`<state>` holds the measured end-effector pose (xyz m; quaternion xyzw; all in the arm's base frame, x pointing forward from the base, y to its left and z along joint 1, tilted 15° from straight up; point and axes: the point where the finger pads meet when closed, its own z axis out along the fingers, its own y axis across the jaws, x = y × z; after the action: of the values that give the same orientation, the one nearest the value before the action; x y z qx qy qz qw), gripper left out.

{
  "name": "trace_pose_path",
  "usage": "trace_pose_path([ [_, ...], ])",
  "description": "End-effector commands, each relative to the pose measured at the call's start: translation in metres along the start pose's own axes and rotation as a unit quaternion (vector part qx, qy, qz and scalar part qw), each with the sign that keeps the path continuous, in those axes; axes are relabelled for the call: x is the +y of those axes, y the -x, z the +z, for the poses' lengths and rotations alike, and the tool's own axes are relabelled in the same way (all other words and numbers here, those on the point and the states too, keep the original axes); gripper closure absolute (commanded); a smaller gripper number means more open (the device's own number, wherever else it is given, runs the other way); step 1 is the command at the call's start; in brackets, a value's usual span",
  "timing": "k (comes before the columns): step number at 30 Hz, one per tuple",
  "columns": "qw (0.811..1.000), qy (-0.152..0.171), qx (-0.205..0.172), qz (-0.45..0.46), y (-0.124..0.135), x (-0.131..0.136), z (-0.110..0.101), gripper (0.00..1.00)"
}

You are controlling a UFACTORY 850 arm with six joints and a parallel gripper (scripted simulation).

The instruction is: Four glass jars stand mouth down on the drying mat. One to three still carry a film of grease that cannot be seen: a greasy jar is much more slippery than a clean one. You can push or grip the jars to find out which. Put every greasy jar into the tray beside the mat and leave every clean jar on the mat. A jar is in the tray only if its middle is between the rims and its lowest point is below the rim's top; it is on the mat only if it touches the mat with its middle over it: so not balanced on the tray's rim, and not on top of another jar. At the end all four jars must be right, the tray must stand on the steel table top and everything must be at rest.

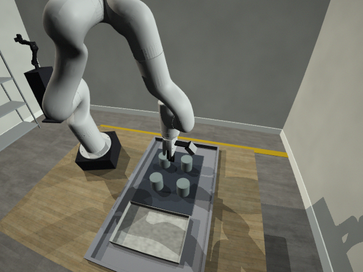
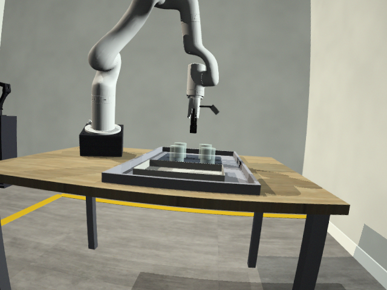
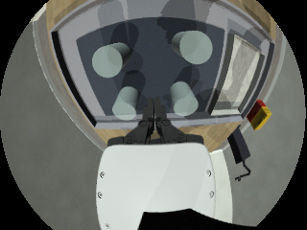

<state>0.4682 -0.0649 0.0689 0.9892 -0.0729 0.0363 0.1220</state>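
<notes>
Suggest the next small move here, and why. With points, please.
Probably lower the end effector (image 1: 171, 160) (image 2: 193, 132) (image 3: 154, 104) beside one jar for a push test: its fingers are shut on nothing, it hangs above the jars, and all four stand on the mat (image 1: 171, 200) (image 3: 151, 62), where grease cannot be seen.

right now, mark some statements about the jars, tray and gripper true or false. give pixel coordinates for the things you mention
1. Four pale green glass jars (image 1: 182, 187) (image 2: 207, 155) (image 3: 194, 47) stand on the dark drying mat (image 1: 173, 195) (image 3: 153, 53). True.
2. One jar lies in the shallow, pale-floored tray (image 1: 184, 239) (image 2: 181, 173) (image 3: 261, 62). False: no jar is in the tray; all four are on the mat.
3. The black-fingered gripper (image 1: 171, 160) (image 2: 193, 132) (image 3: 154, 104) is shut with nothing in it. True.
4. The gripper's fingertips touch the mat. False: they hang above the jars' tops.
5. The tray is beside the mat. True.
</notes>
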Motion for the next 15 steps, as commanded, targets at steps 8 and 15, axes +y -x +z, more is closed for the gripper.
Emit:
trace_pose_path([
  [8, 1.000, 0.000, -0.001, 0.001, 0.002, -0.087, -0.001, 1.00],
  [15, 1.000, 0.000, -0.001, 0.001, 0.002, -0.087, 0.009, 1.00],
])
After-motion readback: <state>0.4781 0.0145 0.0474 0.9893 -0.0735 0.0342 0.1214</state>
